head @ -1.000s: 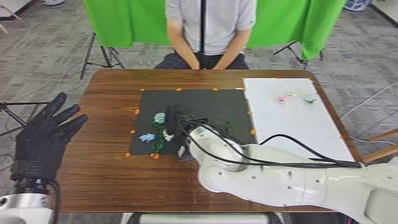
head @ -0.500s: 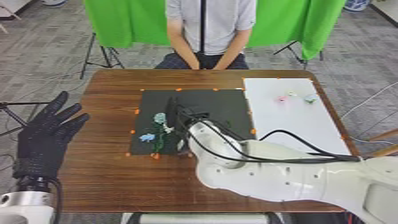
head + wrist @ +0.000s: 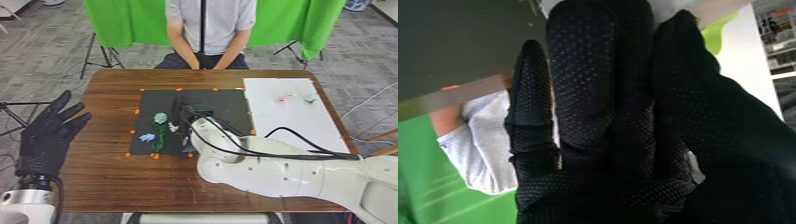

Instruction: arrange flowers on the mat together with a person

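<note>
Fingers [image 3: 179, 106], right hand [image 3: 188, 117], indistinct against black mat [image 3: 229, 100]

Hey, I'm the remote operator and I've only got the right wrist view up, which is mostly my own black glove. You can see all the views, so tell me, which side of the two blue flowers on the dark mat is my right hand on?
Observer: In the head view, your right hand is over the dark mat, to the right of both the pale blue flower and the other blue flower, which is nearer the robot.
Operator: Okay, and is there a pink flower anywhere?
Observer: Yes, the pink flower is on the white sheet, to the right of the mat.
</note>
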### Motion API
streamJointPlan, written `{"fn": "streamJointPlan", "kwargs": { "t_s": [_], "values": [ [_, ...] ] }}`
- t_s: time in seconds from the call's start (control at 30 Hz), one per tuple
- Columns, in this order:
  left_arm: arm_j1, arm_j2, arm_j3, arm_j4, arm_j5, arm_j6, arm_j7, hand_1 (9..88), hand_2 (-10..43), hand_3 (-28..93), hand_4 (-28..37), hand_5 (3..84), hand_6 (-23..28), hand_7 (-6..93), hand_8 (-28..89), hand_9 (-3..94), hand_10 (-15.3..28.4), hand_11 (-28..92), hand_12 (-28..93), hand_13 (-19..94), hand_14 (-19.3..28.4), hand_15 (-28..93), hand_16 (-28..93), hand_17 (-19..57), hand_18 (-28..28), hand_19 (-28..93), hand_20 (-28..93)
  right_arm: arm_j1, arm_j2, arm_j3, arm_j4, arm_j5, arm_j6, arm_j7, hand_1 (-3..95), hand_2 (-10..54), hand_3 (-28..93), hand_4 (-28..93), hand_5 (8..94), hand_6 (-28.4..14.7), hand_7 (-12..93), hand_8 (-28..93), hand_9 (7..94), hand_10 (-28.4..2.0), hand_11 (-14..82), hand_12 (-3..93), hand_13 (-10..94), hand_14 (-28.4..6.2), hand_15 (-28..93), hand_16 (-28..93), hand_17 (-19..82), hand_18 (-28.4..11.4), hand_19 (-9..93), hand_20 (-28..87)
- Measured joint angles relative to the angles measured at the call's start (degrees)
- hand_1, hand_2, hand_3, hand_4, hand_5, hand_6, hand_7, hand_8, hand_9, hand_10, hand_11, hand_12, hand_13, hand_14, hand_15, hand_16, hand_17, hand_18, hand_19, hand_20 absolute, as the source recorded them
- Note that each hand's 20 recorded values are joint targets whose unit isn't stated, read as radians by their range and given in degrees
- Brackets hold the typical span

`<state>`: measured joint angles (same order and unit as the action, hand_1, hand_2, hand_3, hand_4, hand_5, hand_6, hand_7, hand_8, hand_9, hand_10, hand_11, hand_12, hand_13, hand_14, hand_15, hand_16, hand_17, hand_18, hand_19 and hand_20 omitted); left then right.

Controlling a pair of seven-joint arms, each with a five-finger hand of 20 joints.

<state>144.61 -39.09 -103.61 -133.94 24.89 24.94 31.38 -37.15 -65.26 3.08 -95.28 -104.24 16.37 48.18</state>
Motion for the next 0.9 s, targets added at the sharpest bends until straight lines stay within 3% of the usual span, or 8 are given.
{"fn": "streamJointPlan", "kwargs": {
  "t_s": [0.23, 0.43, 0.57, 0.77, 0.9],
  "values": [
    [0.26, 0.88, 0.0, 0.0, -0.59, 0.05, 0.5, 21.4, 7.0, 76, -23.7, 31.9, 5.2, 10.0, -8, 30.2, 15.0, 19, 12, 20, 21.7, 45, -5, -9.2, 17.4, 38, 16, -0.15, 0.0, -0.13, -0.18, -0.27, -0.33, 0.88, 43.1, -9.5, 73, -27, 70.0, 2.9, 16, -7, 86.5, -10.1, 23.5, 21.6, 83, -6.4, 50, 21, 31, -19.8, 78, 9],
    [0.42, 0.79, 0.01, -0.01, -0.45, 0.05, 0.23, 21.5, 7.0, 76, -23.7, 32.0, 5.2, 10.1, -8, 30.2, 15.1, 19, 12, 20, 21.7, 45, -5, -9.2, 17.5, 38, 16, -0.14, 0.1, -0.18, -0.75, -0.93, -0.12, 1.56, 38.8, -9.5, 73, -25, 68.8, 2.5, 15, -13, 85.9, -11.3, 25.5, 18.4, 83, -6.9, 51, 21, 32, -20.6, 79, 9],
    [0.65, -0.07, -0.36, -0.15, 0.26, 0.02, -0.69, 21.4, 6.9, 76, -23.8, 31.9, 5.2, 10.0, -8, 30.1, 15.0, 19, 12, 20, 21.7, 45, -5, -9.2, 17.6, 38, 16, -0.35, 0.64, 0.62, -2.48, -1.46, 0.42, 1.71, 35.8, -9.5, 71, -24, 67.5, 1.5, 15, -12, 83.3, -13.0, 24.7, 18.1, 82, -8.5, 51, 20, 31, -21.4, 78, 8],
    [2.1, -1.4, -1.74, -0.65, 0.9, 0.03, -1.11, 21.0, 6.9, 75, -24.4, 31.7, 5.0, 9.9, -8, 29.7, 14.9, 19, 12, 20, 21.5, 44, -5, -9.4, 17.8, 38, 16, -5.23, 4.0, 10.7, -10.53, 3.19, 0.95, -1.05, 31.9, -6.1, 70, -22, 63.3, -0.5, 13, -12, 76.0, -16.3, 22.0, 16.9, 74, -12.3, 52, 18, 28, -23.5, 76, 6],
    [4.54, -1.38, -2.98, -1.19, 0.71, 0.23, 0.37, 20.4, 6.9, 75, -24.9, 31.2, 4.6, 9.9, -8, 28.7, 14.6, 18, 12, 19, 21.3, 44, -5, -9.8, 18.1, 37, 16, -9.87, 7.74, 19.16, -16.56, 9.16, 0.95, -5.77, 30.0, -4.3, 70, -22, 59.6, -1.3, 13, -12, 68.3, -18.7, 18.6, 15.4, 66, -15.7, 51, 15, 24, -25.8, 72, 5]
  ]
}}
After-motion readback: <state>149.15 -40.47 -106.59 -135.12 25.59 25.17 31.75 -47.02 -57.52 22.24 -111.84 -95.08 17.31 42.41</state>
